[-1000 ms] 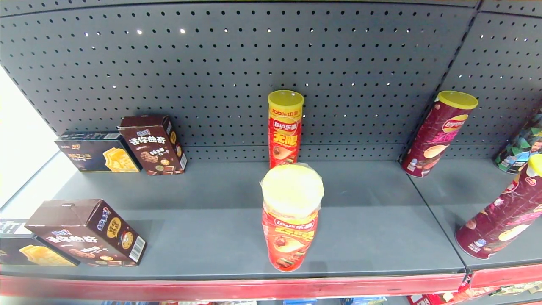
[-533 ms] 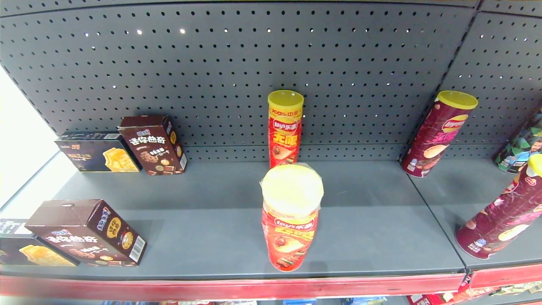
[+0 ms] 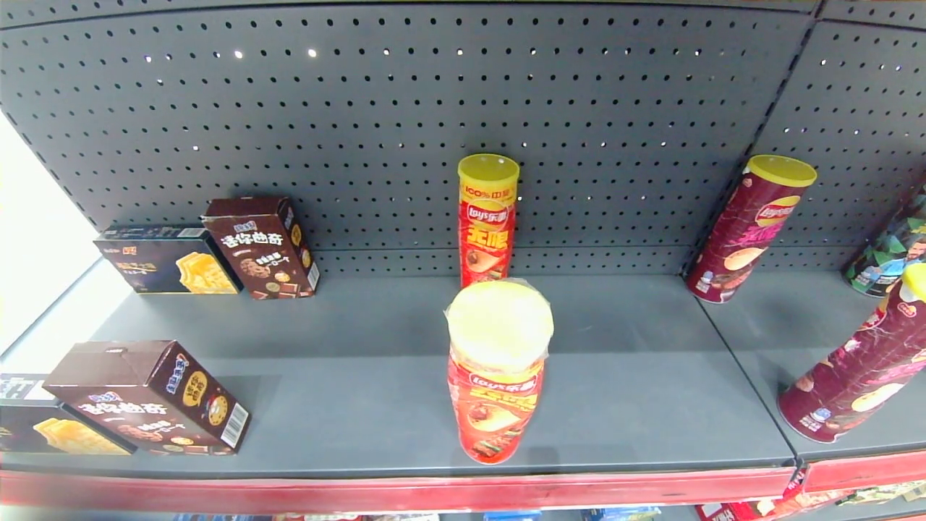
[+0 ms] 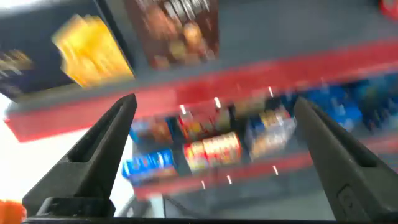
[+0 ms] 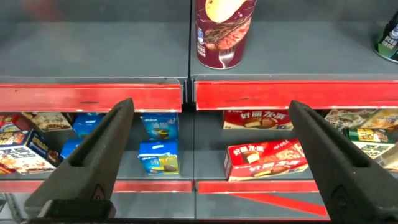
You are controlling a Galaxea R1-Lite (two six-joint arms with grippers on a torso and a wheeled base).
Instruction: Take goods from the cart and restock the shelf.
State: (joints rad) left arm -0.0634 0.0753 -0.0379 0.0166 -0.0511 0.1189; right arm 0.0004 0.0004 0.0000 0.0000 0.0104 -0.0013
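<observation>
The shelf [image 3: 347, 391] is a flat board of dark grey metal with a matt surface and a glossy red strip along its front edge. Behind it rises a back panel [image 3: 362, 130] of the same grey metal, pierced with regular rows of small round holes.

On the right part of the shelf stand two tall maroon cans: one at the front [image 3: 861, 369], one at the back [image 3: 749, 228] against the panel. Both are smooth cylinders with yellow lids.

In the middle stand two red cans, one behind the other. The front red can [image 3: 496, 376] is near the front edge, and its pale yellow lid is covered with wrinkled clear film. The rear red can [image 3: 487, 221] touches the panel and has a plain yellow lid.

On the left are four cardboard boxes with sharp edges and shiny print. A brown box [image 3: 262, 247] and a dark box [image 3: 168, 260] with a yellow picture stand side by side at the back. Another brown box [image 3: 148, 396] and another dark box [image 3: 43, 427] stand at the front edge.

The left gripper [image 4: 214, 102] is before the red strip under the front boxes. Its two black tapered fingers are wide apart and hold nothing. The right gripper [image 5: 210, 104] is below the front maroon can, before lower shelves with red and blue boxes. Its fingers are also spread wide with nothing between them.
</observation>
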